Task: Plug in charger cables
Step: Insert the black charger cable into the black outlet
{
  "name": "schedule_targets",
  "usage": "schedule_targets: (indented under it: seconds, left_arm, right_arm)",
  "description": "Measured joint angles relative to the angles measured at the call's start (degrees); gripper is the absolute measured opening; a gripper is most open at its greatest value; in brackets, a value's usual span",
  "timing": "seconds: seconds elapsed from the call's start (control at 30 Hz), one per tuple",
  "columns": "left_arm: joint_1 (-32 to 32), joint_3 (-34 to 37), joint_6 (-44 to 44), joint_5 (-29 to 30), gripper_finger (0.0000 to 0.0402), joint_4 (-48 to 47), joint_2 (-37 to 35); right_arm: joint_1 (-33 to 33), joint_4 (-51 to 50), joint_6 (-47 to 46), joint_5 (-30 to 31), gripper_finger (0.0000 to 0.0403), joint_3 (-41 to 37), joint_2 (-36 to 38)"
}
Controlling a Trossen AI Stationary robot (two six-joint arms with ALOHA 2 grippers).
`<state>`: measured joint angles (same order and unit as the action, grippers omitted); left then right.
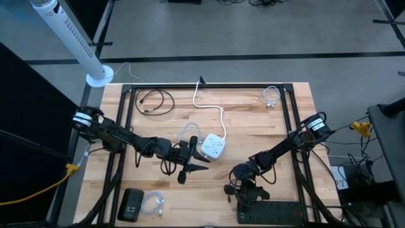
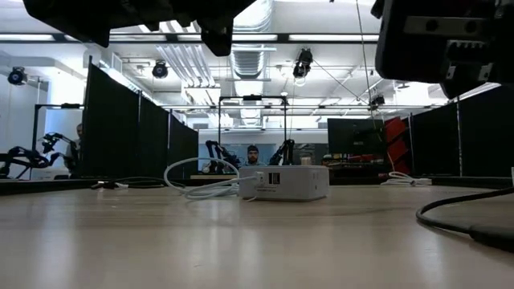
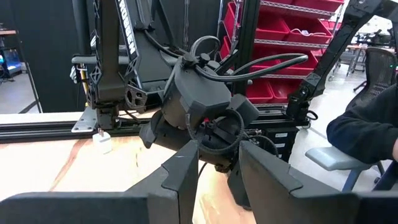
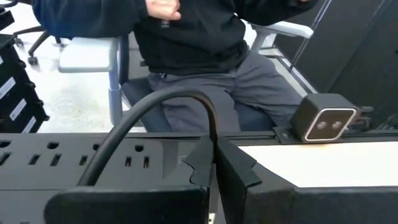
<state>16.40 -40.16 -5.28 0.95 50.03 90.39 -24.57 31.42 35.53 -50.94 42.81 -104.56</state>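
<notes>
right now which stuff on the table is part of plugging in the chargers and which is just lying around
For the job:
- black cable coil
- clear cable coil
- white cable coil
- bagged white cable
- white socket cube
- black power strip

Just lying about:
- black box
- white fan tower

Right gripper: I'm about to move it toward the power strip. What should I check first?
1. Right gripper shut: ok.
2. Black cable truly pinched in it: cannot tell; it arcs over to the fingertips, and the contact is hidden.
3. Plug end in sight: not ok; none shows at the fingertips.
4. Power strip outlets free: ok; those in sight are empty.
5. Left gripper out of the way: ok; open, beside the white socket cube, apart from the right gripper.
6. Person clear of the table: ok; seated just beyond the strip.
</notes>
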Motion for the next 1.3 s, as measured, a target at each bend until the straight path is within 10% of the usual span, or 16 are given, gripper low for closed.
schedule_targets:
  seconds: [1.3]
  left_arm:
    - [0.0,0.0,0.7,0.0,0.0108,-0.1,0.0]
  right_arm:
    - [-1.6,-0.3,-1.4,3.0,0.0000,0.5,0.1]
